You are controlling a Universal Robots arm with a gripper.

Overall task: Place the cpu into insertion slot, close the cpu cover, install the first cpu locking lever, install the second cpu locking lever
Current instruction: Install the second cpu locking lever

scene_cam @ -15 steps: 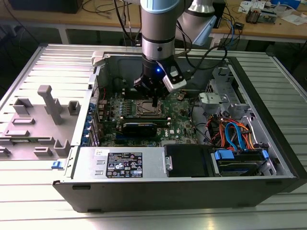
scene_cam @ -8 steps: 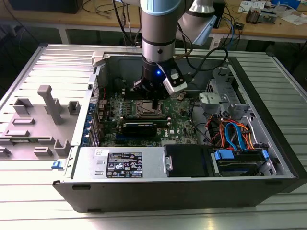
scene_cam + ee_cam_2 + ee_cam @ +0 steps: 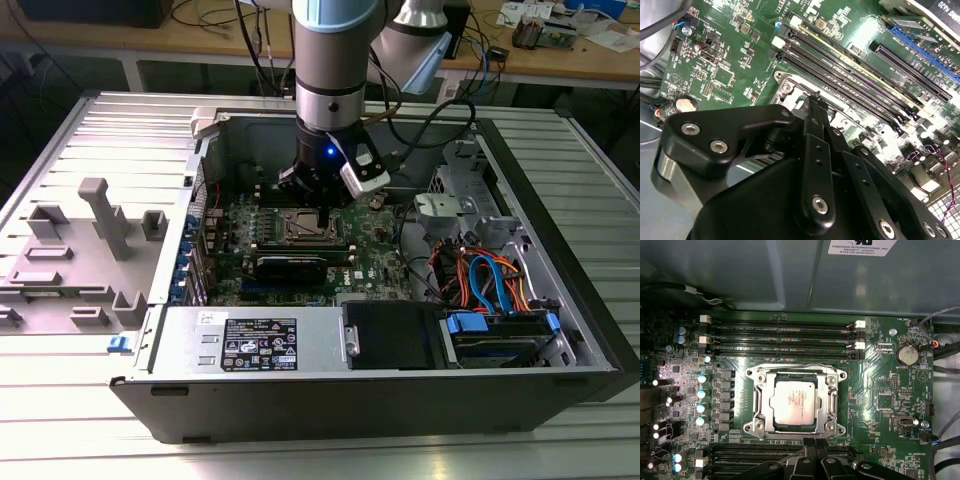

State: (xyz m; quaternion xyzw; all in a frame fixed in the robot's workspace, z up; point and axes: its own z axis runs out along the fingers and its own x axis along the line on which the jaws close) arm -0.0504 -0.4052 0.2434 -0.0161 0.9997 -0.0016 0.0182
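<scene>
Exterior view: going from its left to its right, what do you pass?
Grey plastic tray → green circuit board with the claw above its socket → orange and blue cables → the case's right wall.

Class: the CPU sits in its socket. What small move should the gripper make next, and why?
Probably a short push down at the socket's edge. The cpu is seated and the cpu cover appears to lie flat around it, while the shut gripper hovers right at that edge, where a locking lever likely waits; the lever itself is hard to see.
</scene>
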